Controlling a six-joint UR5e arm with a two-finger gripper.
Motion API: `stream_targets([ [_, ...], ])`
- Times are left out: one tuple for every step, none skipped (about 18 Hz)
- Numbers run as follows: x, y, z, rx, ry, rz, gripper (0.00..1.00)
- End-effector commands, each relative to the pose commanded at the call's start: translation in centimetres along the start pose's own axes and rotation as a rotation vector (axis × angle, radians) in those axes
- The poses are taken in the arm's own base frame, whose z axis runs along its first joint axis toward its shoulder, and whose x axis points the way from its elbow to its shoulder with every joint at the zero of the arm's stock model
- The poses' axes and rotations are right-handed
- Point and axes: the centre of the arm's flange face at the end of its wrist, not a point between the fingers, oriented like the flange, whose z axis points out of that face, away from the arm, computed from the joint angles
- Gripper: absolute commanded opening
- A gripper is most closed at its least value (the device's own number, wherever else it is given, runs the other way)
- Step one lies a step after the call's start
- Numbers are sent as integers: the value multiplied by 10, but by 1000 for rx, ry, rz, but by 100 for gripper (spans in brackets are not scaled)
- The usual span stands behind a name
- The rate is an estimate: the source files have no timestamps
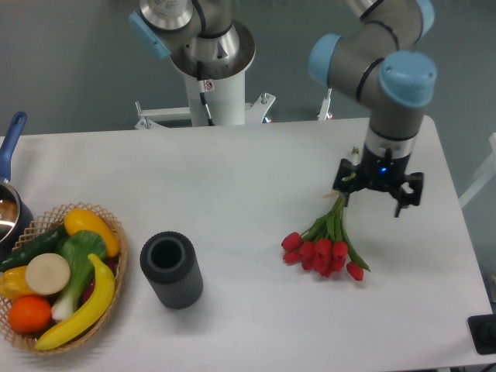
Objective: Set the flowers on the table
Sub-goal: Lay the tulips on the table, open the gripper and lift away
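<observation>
Fruit basket (58, 279) sits at the counter's (232, 178) front-left corner, a dark ribbed vase (171, 270) just beside it. Toward the right edge, the flowers (327, 246) lie on the counter, blooms frontward. Over their stem ends, the tool (372, 203) seems spread apart, though contact is unclear.
</observation>
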Motion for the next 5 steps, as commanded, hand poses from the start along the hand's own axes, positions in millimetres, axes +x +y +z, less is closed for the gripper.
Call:
stream_targets([
  [-2, 4, 0, -2, 1, 37, 100],
  [-2, 7, 2, -4, 7, 76, 100],
  [-1, 9, 4, -10, 10, 113, 100],
  [0, 7, 6, -7, 14, 133, 100],
  [1, 7, 7, -8, 16, 134, 100],
])
